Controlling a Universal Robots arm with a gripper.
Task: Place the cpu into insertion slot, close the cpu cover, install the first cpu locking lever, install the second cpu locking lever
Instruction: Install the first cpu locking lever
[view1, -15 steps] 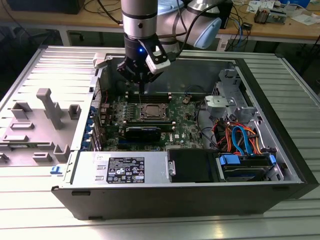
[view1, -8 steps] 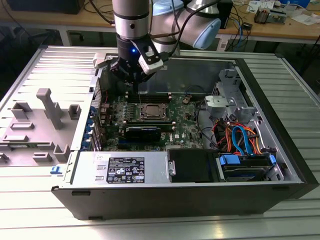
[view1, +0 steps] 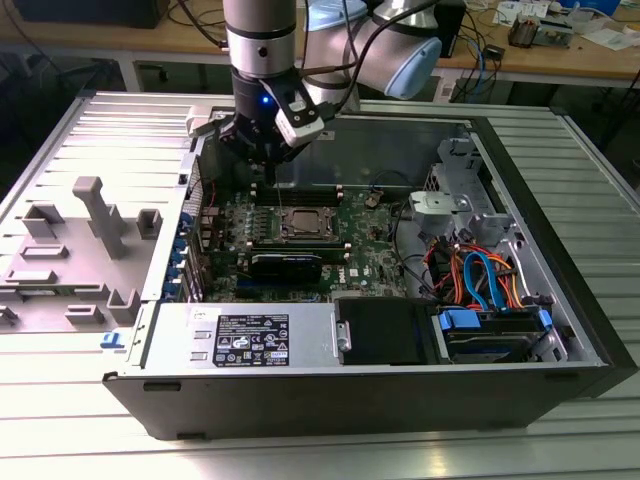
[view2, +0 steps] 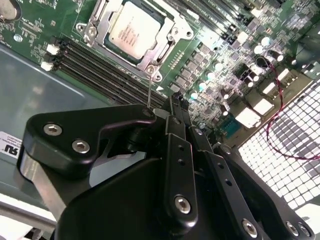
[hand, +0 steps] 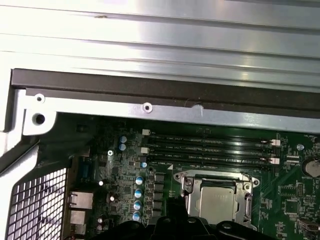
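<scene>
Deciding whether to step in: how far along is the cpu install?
Looks done: dull silver square cpu seated, thin silver hinged cpu cover down around it. In hand: the gripper hovers close beside them, by a thin upright wire lever. Left: latching that lever; the other lever's state I cannot tell.

One cpu (view2: 134, 31), one cpu cover (view2: 120, 51).

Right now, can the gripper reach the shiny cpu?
Probably yes: the gripper hangs low in the open case, close to the cpu, and nothing covers the chip's top.
</scene>
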